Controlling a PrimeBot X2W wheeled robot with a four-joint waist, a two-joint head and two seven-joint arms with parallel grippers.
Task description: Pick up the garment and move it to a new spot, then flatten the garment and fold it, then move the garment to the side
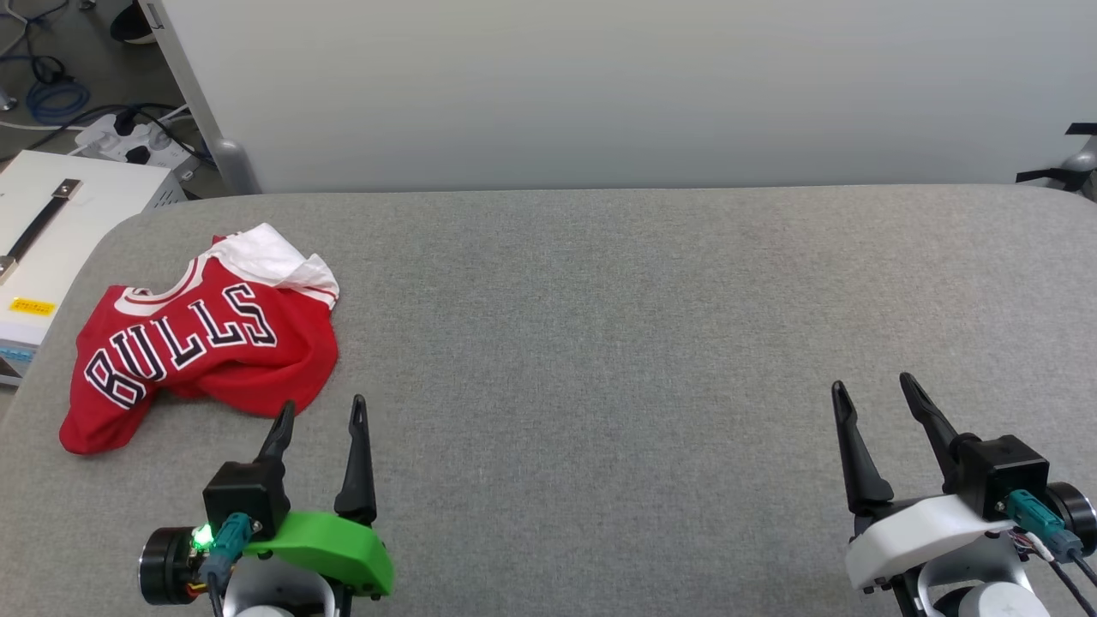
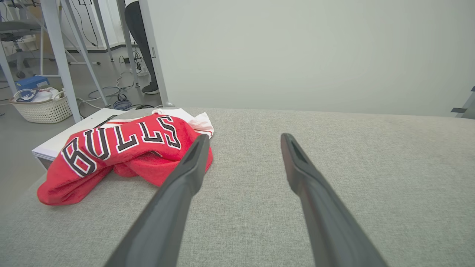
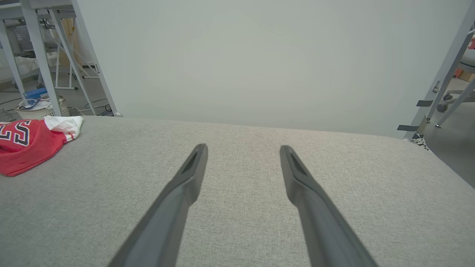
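The garment (image 1: 201, 343) is a red jersey with black "BULLS" lettering and a white sleeve, lying crumpled at the far left of the grey table (image 1: 600, 343). My left gripper (image 1: 321, 407) stands open just in front of the garment's near right edge, apart from it, with nothing between its fingers. In the left wrist view the garment (image 2: 122, 152) lies left of the open left gripper (image 2: 243, 139). My right gripper (image 1: 870, 386) stands open near the front right, far from the garment. The right wrist view shows the garment (image 3: 33, 142) at its left edge, beyond the right gripper (image 3: 243, 148).
A white box with a black handle (image 1: 51, 231) sits off the table's left edge. A pale partition (image 1: 600, 86) rises behind the table. Cables and a power strip (image 1: 128, 137) lie on the floor at the back left. A white basket (image 2: 41, 105) stands on the floor.
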